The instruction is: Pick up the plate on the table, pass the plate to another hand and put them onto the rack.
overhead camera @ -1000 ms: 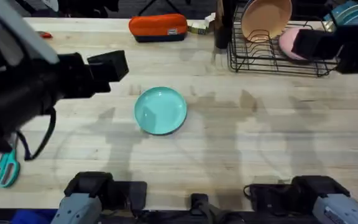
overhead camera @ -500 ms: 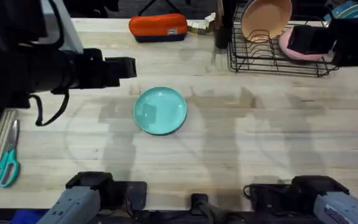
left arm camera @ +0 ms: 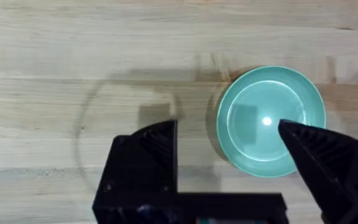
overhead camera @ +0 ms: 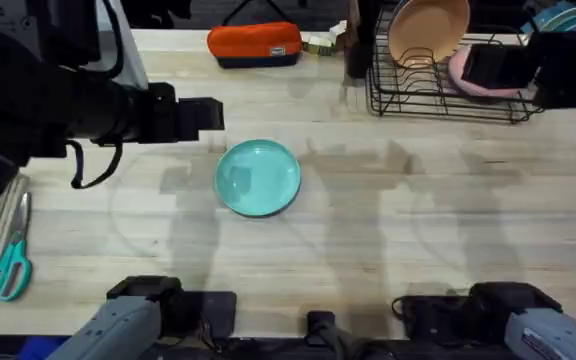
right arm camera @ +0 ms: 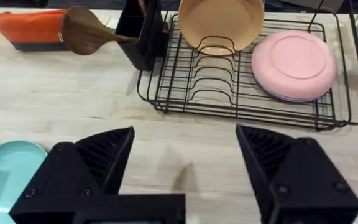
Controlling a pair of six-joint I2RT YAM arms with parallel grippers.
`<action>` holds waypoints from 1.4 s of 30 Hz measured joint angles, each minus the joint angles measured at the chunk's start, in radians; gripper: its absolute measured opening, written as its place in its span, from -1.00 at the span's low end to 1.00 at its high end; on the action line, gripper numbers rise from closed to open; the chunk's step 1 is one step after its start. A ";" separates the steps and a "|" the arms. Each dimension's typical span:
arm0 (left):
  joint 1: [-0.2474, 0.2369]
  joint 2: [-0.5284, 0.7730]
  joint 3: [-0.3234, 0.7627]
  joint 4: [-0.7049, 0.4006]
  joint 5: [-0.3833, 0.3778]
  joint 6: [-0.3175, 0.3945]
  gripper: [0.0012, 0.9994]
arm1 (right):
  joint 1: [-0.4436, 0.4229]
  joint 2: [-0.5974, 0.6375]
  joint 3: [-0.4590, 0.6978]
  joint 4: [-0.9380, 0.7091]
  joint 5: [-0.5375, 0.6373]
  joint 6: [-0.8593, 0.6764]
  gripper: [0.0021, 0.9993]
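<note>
Teal plate point(overhead camera: 258, 177) lying flat near the middle of the pale wooden table point(overhead camera: 388, 230), untouched.
Left gripper point(left arm camera: 229, 146) is hanging above the table with jaws spread wide and holding nothing, one black finger point(left arm camera: 319, 149) overlapping the plate's rim. Right gripper point(right arm camera: 185, 155) is hovering with jaws wide apart, empty, before the black wire rack point(overhead camera: 438, 95) at two o'clock, which is carrying a peach plate point(overhead camera: 428, 30) upright and a pink plate point(overhead camera: 465, 72) leaning. Orange pouch point(overhead camera: 254, 44) sitting at twelve o'clock; teal scissors point(overhead camera: 8, 272) at eight o'clock.
</note>
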 joint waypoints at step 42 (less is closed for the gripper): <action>0.000 0.508 0.002 0.021 0.000 0.004 0.99 | 0.000 0.000 0.000 -0.002 0.000 0.003 0.99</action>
